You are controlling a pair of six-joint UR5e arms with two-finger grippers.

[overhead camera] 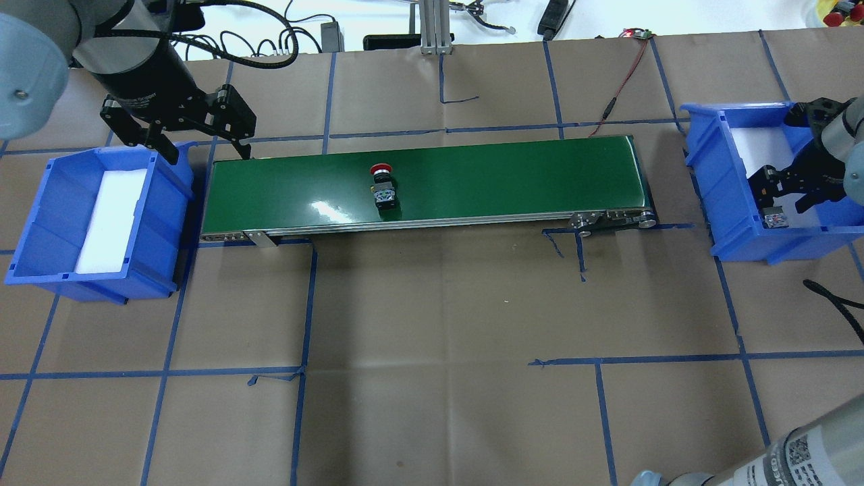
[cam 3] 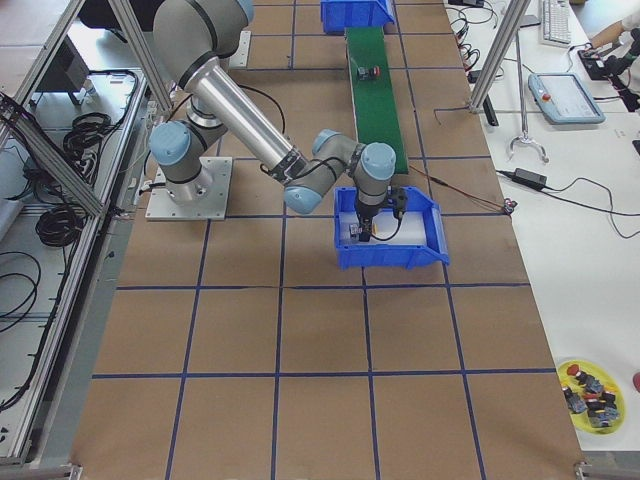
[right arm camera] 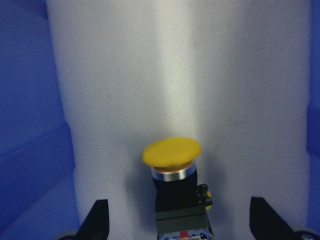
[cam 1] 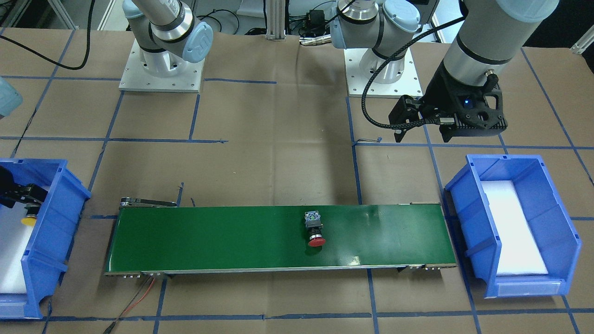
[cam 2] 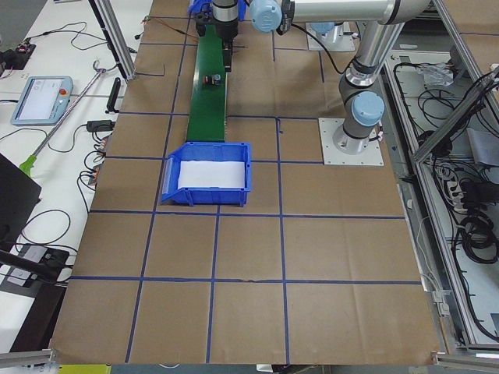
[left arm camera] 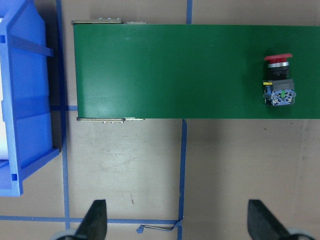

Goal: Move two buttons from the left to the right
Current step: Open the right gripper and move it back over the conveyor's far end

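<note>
The red button (cam 1: pixel 315 230) lies on its side near the middle of the green conveyor belt (cam 1: pixel 209 241). It also shows in the overhead view (overhead camera: pixel 383 185) and the left wrist view (left arm camera: pixel 279 82). The yellow button (right arm camera: pixel 172 154) lies on the white foam in the right blue bin (overhead camera: pixel 715 169), between the fingers of my right gripper (right arm camera: pixel 180 225), which are wide apart and clear of it. My left gripper (overhead camera: pixel 202 145) is open and empty. It hovers over the brown paper by the belt's left end, next to the left blue bin (overhead camera: pixel 40 223).
The left bin holds only a white foam pad (overhead camera: pixel 111 219). A red cable (overhead camera: pixel 621 74) runs to the belt's far right corner. A yellow dish of spare parts (cam 3: pixel 590 385) sits far off near the table's right end. Blue tape lines grid the brown paper.
</note>
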